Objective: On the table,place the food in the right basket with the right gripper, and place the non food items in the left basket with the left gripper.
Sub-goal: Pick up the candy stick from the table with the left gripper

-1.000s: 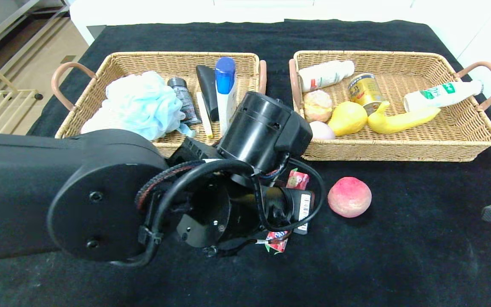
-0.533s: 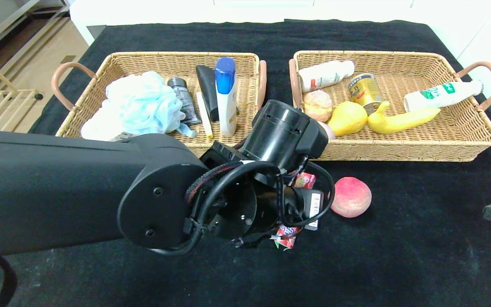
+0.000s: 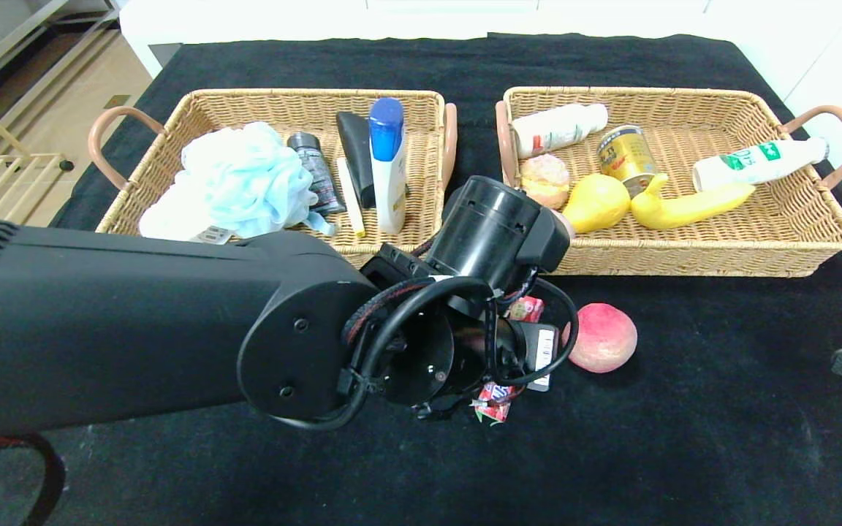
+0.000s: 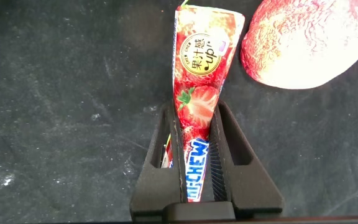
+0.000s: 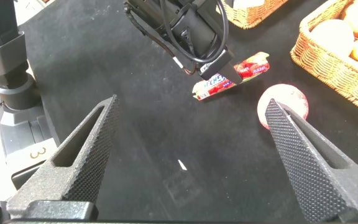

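A red strawberry candy pack (image 4: 197, 74) sits clamped between the jaws of my left gripper (image 4: 196, 109), just over the black table. In the head view the left wrist (image 3: 494, 234) covers the gripper, and only the pack's ends (image 3: 492, 396) stick out. A pink peach (image 3: 600, 337) lies on the cloth right beside the pack's far end. The left basket (image 3: 304, 93) and right basket (image 3: 633, 91) stand behind. My right gripper (image 5: 191, 102) hangs open and empty at the table's right edge, aimed toward the peach (image 5: 291, 96) and the pack (image 5: 232, 76).
The left basket holds a blue bath puff (image 3: 242, 179), a dark bottle, a black tube and a blue-capped bottle (image 3: 387, 164). The right basket holds two white bottles, a can (image 3: 626, 155), a pear, a banana (image 3: 688, 206) and a bun. My left arm spans the front left.
My left arm has swung to the right with the candy pack in its jaws, bringing it closer to the peach. The peach and the right gripper have stayed put.
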Robot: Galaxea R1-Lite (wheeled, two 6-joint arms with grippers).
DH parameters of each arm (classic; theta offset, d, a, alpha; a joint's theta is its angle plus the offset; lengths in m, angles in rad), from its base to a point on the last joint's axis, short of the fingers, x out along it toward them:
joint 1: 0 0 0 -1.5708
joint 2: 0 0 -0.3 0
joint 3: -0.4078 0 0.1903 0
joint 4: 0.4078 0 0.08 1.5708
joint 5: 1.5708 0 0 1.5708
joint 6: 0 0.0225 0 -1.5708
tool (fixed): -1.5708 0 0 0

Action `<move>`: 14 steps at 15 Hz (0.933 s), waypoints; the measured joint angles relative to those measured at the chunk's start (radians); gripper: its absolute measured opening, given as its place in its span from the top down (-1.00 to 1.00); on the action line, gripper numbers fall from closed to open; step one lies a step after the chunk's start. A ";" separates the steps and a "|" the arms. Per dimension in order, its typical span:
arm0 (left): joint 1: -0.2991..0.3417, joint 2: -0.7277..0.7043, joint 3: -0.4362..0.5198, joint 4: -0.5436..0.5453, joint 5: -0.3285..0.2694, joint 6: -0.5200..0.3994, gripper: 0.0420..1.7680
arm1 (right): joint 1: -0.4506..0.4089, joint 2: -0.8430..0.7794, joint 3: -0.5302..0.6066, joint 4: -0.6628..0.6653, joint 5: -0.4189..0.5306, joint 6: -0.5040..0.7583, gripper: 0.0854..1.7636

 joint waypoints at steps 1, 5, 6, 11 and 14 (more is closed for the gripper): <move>0.000 0.000 0.000 0.000 0.004 0.002 0.60 | 0.000 -0.001 0.000 0.000 0.000 0.000 -0.94; -0.001 0.000 0.001 0.000 0.007 0.008 -0.01 | 0.000 -0.002 0.000 0.000 0.000 0.000 -0.94; -0.001 0.000 0.002 0.000 0.007 0.008 -0.12 | 0.000 -0.002 0.001 0.000 0.000 0.000 -0.94; -0.011 -0.008 0.010 0.000 0.022 0.036 -0.51 | 0.001 -0.004 0.001 0.000 0.000 0.000 -0.94; -0.013 -0.032 0.026 0.005 0.042 0.045 -0.64 | 0.001 -0.007 -0.003 0.000 0.001 0.000 -0.94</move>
